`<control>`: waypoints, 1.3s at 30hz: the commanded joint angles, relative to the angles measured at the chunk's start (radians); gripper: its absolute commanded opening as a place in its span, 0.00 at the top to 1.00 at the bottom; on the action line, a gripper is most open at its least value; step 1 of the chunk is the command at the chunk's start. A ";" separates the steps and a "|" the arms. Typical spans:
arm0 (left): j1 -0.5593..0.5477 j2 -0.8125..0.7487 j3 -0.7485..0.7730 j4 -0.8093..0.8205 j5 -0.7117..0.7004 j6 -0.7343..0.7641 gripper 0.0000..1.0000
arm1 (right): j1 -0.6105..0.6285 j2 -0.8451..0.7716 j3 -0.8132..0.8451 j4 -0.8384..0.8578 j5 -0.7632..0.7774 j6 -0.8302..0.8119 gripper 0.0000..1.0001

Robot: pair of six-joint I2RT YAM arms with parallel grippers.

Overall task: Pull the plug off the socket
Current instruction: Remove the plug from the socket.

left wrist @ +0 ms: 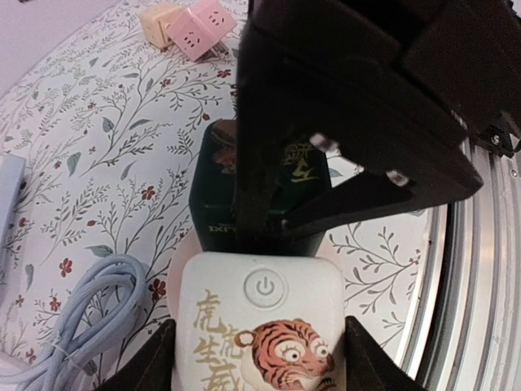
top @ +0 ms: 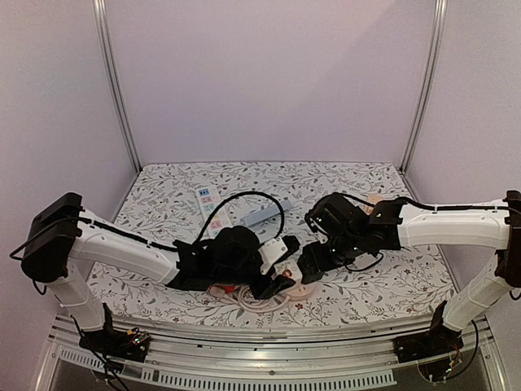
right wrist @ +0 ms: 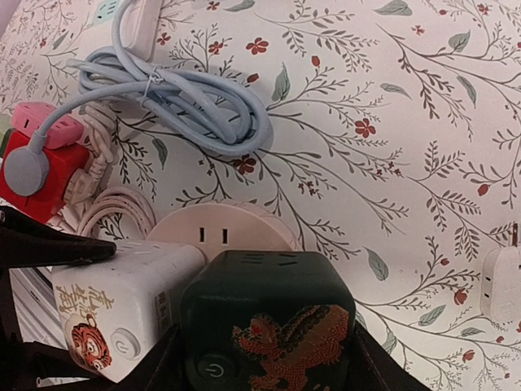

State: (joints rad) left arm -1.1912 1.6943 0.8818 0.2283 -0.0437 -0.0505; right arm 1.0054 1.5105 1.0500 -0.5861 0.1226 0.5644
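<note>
A white cube plug (left wrist: pixel 260 326) printed with a tiger sits over a round pink socket (right wrist: pixel 220 232). My left gripper (left wrist: pixel 260 358) is shut on it, one finger against each side. Right beside it and touching stands a dark green cube plug (right wrist: pixel 269 326) with a dragon print, and my right gripper (right wrist: pixel 264 358) is shut on that one. From above, both grippers (top: pixel 281 269) (top: pixel 313 265) meet at the front middle of the table. In the left wrist view the right arm covers part of the green cube (left wrist: pixel 216 187). How the cubes join the socket is hidden.
A coiled pale blue cable (right wrist: pixel 187 102) lies just behind the socket, next to a red cube adapter (right wrist: pixel 41 183) and a looped pink cord (right wrist: pixel 114 212). Pink (left wrist: pixel 203 24) and beige (left wrist: pixel 161 18) cube adapters lie farther off. A white power strip (top: pixel 210 208) lies at the back left.
</note>
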 commanded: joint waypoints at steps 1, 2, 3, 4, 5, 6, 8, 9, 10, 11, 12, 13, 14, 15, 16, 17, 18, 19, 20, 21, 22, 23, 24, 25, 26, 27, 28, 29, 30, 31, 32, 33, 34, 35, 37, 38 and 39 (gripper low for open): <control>-0.022 0.026 -0.021 -0.016 0.006 0.014 0.63 | -0.032 -0.043 -0.013 0.056 -0.056 0.005 1.00; -0.022 0.027 -0.022 -0.016 0.010 0.011 0.63 | -0.032 -0.046 -0.012 0.052 -0.054 -0.001 1.00; -0.022 0.030 -0.022 -0.017 0.015 0.007 0.63 | -0.032 -0.050 -0.008 0.044 -0.048 -0.004 1.00; -0.022 0.033 -0.021 -0.015 0.018 0.005 0.64 | -0.030 -0.053 -0.006 0.040 -0.040 -0.004 1.00; -0.022 0.035 -0.021 -0.015 0.022 0.001 0.65 | -0.025 -0.058 -0.006 0.038 -0.027 -0.004 1.00; -0.022 0.038 -0.021 -0.012 0.022 -0.003 0.66 | -0.018 -0.062 -0.004 0.033 -0.008 -0.005 1.00; -0.022 0.042 -0.020 -0.010 0.024 -0.006 0.67 | 0.003 -0.075 0.005 0.015 0.046 -0.009 1.00; -0.021 0.043 -0.019 -0.009 0.027 -0.008 0.67 | 0.016 -0.078 0.012 0.000 0.073 -0.009 1.00; -0.021 0.045 -0.017 -0.009 0.031 -0.011 0.67 | 0.038 -0.078 0.020 -0.013 0.096 -0.011 1.00; -0.020 0.047 -0.016 -0.008 0.035 -0.013 0.68 | 0.052 -0.077 0.025 -0.021 0.113 -0.011 1.00; -0.019 0.051 -0.013 -0.009 0.036 -0.017 0.68 | 0.062 -0.075 0.028 -0.028 0.125 -0.009 1.00; -0.019 0.054 -0.011 -0.009 0.036 -0.021 0.68 | 0.072 -0.071 0.031 -0.032 0.134 -0.006 1.00; -0.019 0.056 -0.009 -0.006 0.036 -0.025 0.68 | 0.082 -0.065 0.035 -0.034 0.141 -0.001 1.00; -0.019 0.059 -0.009 -0.004 0.036 -0.026 0.69 | 0.091 -0.059 0.038 -0.040 0.149 0.002 1.00; -0.019 0.061 -0.008 -0.002 0.059 -0.029 0.69 | 0.102 -0.052 0.046 -0.046 0.159 0.009 1.00; -0.019 0.063 -0.006 -0.001 0.066 -0.030 0.70 | 0.111 -0.042 0.052 -0.052 0.168 0.015 1.00; -0.019 0.067 -0.004 0.000 0.070 -0.033 0.71 | 0.121 -0.035 0.057 -0.056 0.175 0.019 1.00; -0.019 0.069 -0.002 0.001 0.073 -0.034 0.71 | 0.130 -0.026 0.064 -0.062 0.185 0.026 1.00; -0.019 0.072 0.000 0.002 0.075 -0.034 0.71 | 0.137 -0.017 0.072 -0.066 0.193 0.031 1.00; -0.019 0.073 0.002 0.001 0.076 -0.035 0.72 | 0.143 -0.012 0.077 -0.070 0.199 0.035 1.00; -0.019 0.075 0.003 0.001 0.075 -0.036 0.72 | 0.149 -0.006 0.084 -0.075 0.211 0.037 1.00; -0.019 0.076 0.004 0.001 0.073 -0.037 0.72 | 0.156 -0.002 0.091 -0.084 0.224 0.043 1.00; -0.019 0.077 0.005 -0.002 0.071 -0.036 0.73 | 0.160 0.000 0.097 -0.088 0.232 0.045 1.00; -0.019 0.077 0.007 -0.005 0.071 -0.034 0.73 | 0.161 0.000 0.097 -0.090 0.238 0.048 1.00; -0.019 0.078 0.009 -0.009 0.070 -0.034 0.73 | 0.161 -0.002 0.096 -0.089 0.243 0.055 1.00; -0.019 0.080 0.011 -0.013 0.068 -0.034 0.74 | 0.161 -0.002 0.095 -0.088 0.247 0.059 1.00; -0.019 0.082 0.012 -0.016 0.068 -0.034 0.74 | 0.161 -0.002 0.095 -0.090 0.254 0.059 1.00; -0.019 0.082 0.013 -0.016 0.068 -0.033 0.74 | 0.161 0.000 0.093 -0.092 0.259 0.063 1.00; -0.019 0.082 0.014 -0.017 0.068 -0.030 0.75 | 0.161 0.000 0.092 -0.093 0.262 0.067 1.00; -0.019 0.081 0.014 -0.020 0.066 -0.031 0.76 | 0.152 -0.002 0.087 -0.094 0.256 0.075 1.00; -0.019 0.080 0.014 -0.021 0.067 -0.030 0.76 | 0.141 -0.007 0.081 -0.092 0.242 0.082 1.00; -0.020 0.078 0.013 -0.023 0.067 -0.029 0.76 | 0.125 -0.014 0.073 -0.090 0.227 0.095 1.00; -0.021 0.076 0.011 -0.025 0.066 -0.027 0.76 | 0.110 -0.032 0.062 -0.082 0.210 0.105 1.00; -0.021 0.075 0.009 -0.028 0.067 -0.026 0.77 | 0.097 -0.044 0.050 -0.069 0.193 0.112 1.00; -0.022 0.075 0.004 -0.030 0.072 -0.026 0.77 | 0.074 -0.074 0.024 -0.046 0.162 0.121 1.00; -0.022 0.076 0.004 -0.033 0.076 -0.027 0.77 | 0.068 -0.090 0.013 -0.036 0.154 0.125 1.00; -0.022 0.079 0.006 -0.037 0.080 -0.025 0.77 | 0.065 -0.099 0.003 -0.031 0.150 0.128 1.00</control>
State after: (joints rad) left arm -1.1942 1.7416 0.8913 0.2726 0.0151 -0.0635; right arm 1.0977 1.5047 1.0737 -0.6930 0.2989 0.6559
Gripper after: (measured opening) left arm 0.576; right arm 0.578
